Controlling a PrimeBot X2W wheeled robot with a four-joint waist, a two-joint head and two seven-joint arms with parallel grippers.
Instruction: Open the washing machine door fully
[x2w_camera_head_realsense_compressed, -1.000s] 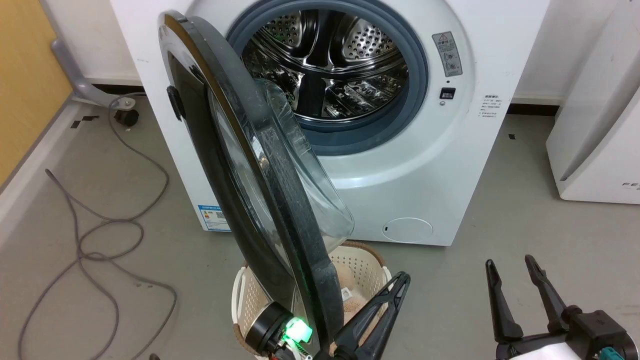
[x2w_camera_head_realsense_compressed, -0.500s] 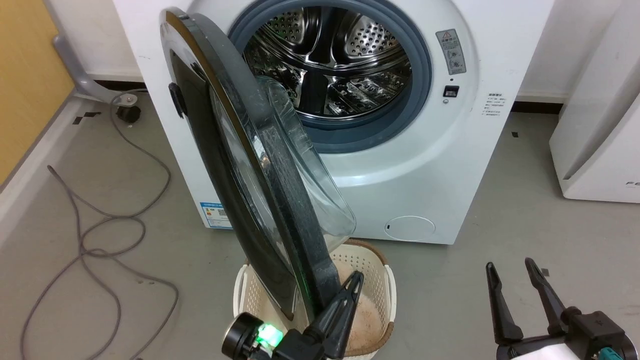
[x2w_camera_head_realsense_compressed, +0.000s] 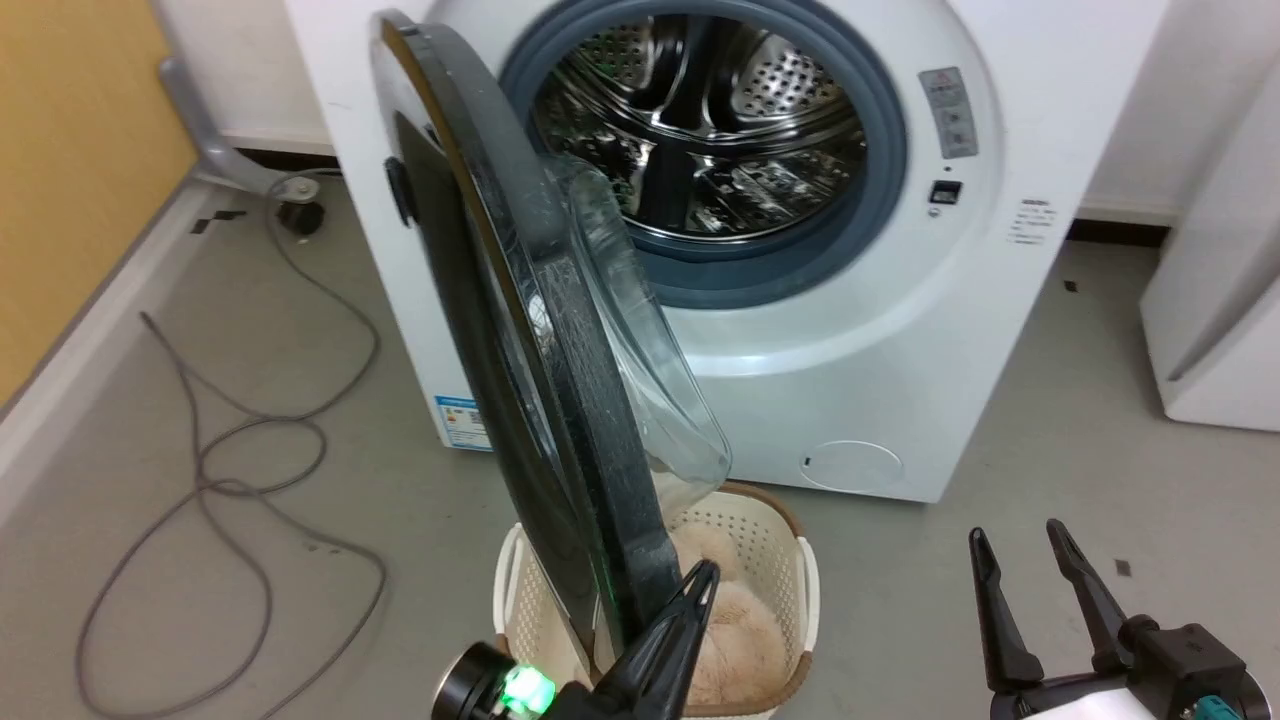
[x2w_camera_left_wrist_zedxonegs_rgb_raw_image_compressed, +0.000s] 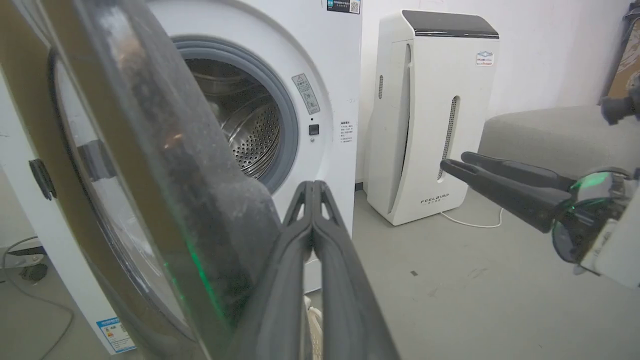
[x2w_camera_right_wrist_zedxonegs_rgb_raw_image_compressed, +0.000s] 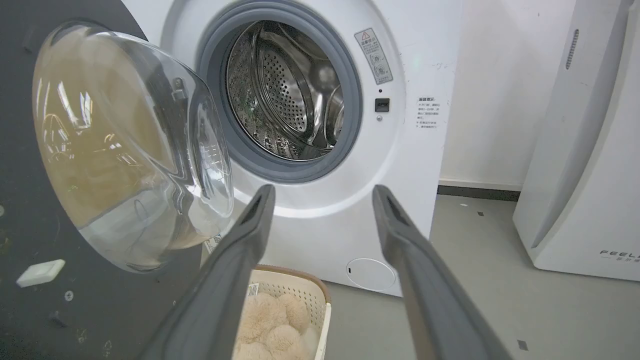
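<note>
**A:** Start closest in. What is the left tool (x2w_camera_head_realsense_compressed: 703, 575) doing?

**B:** Its two long dark fingers are pressed together with nothing between them. As far as I can tell they lie against the inner side of the free edge of the large round glossy-black washing machine door (x2w_camera_head_realsense_compressed: 585, 400), the one with the clear bulging glass bowl. The right tool (x2w_camera_head_realsense_compressed: 1015, 535) hangs low on the right, fingers apart and empty, well apart from the door.

**A:** And under that edge?

**B:** A cream perforated plastic laundry basket (x2w_camera_head_realsense_compressed: 806, 575) with a fluffy beige bundle (x2w_camera_head_realsense_compressed: 735, 630) inside (whether the door's lower edge clears the rim, I cannot tell).

**A:** Where does the door stand?

**B:** It stands out from the white boxy front-loading washing machine (x2w_camera_head_realsense_compressed: 850, 350), nearly edge-on to the head view and hinged on the machine's left side. I'd judge it about halfway through its swing. Behind it the perforated steel drum (x2w_camera_head_realsense_compressed: 700, 130) is already exposed.

**A:** So how to finish well?

**B:** Push leftward with the flat of the closed fingers and follow the door's arc instead of shoving straight. Stay near the free edge for leverage, and ease off before the hinge stop so the door doesn't bounce back
</note>
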